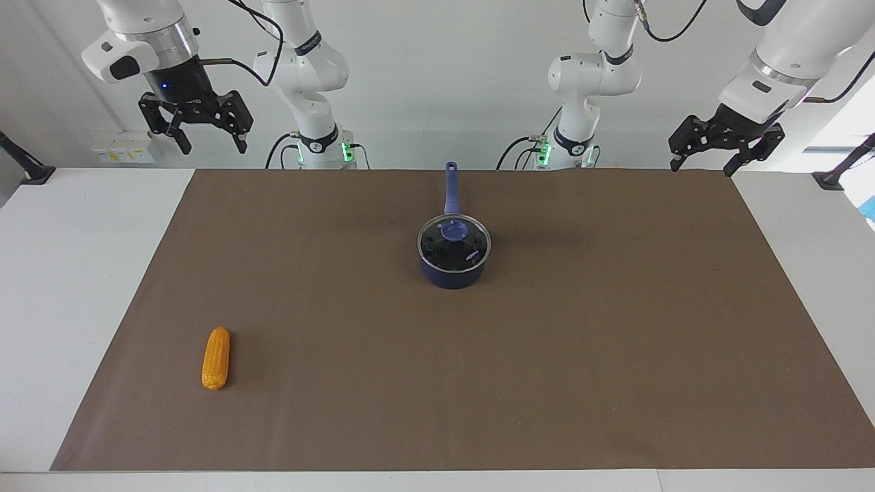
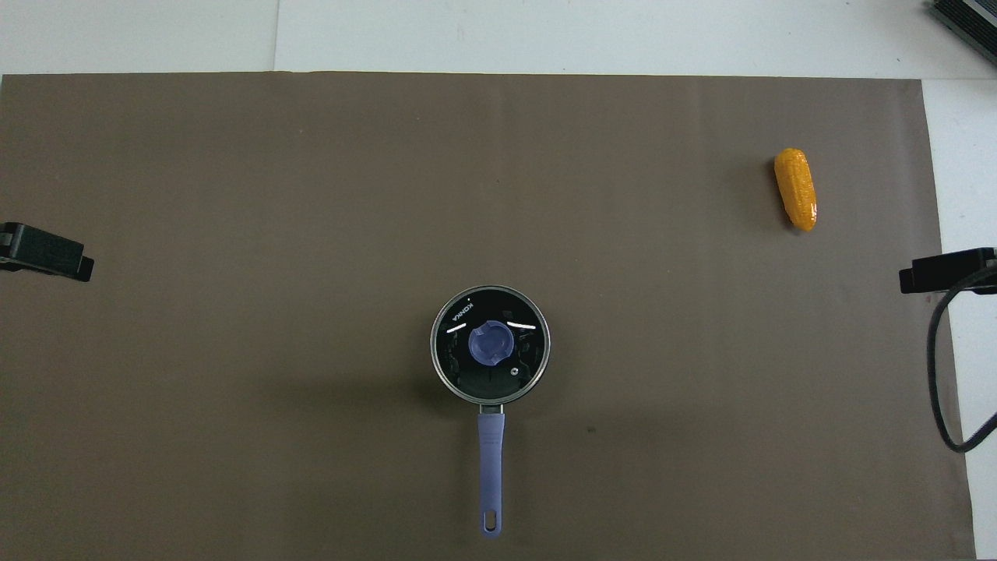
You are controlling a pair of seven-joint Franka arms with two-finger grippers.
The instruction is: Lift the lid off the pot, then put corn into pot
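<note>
The pot (image 1: 454,270) is a small navy-blue saucepan standing near the middle of the brown mat on the table (image 1: 82,273). Its long straight blue handle (image 1: 450,188) points toward the robots and ends in a small hanging slot. The lid (image 1: 472,240) sits flat on the pot: a clear glass disc with a thin metal rim, a blue knob (image 1: 454,229) at its centre and a small printed brand mark on the glass, with the black interior showing through.

The corn (image 1: 216,358) is a short orange-yellow cob with bumpy kernels and tapered ends. It lies on its side on the mat, farther from the robots than the pot and well apart from it, toward the right arm's end of the table.

The right gripper (image 1: 212,142) hangs raised over the mat at that same end, fingers spread and empty. The left gripper (image 1: 704,162) hangs raised over the mat at the left arm's end, fingers also apart, holding nothing.
</note>
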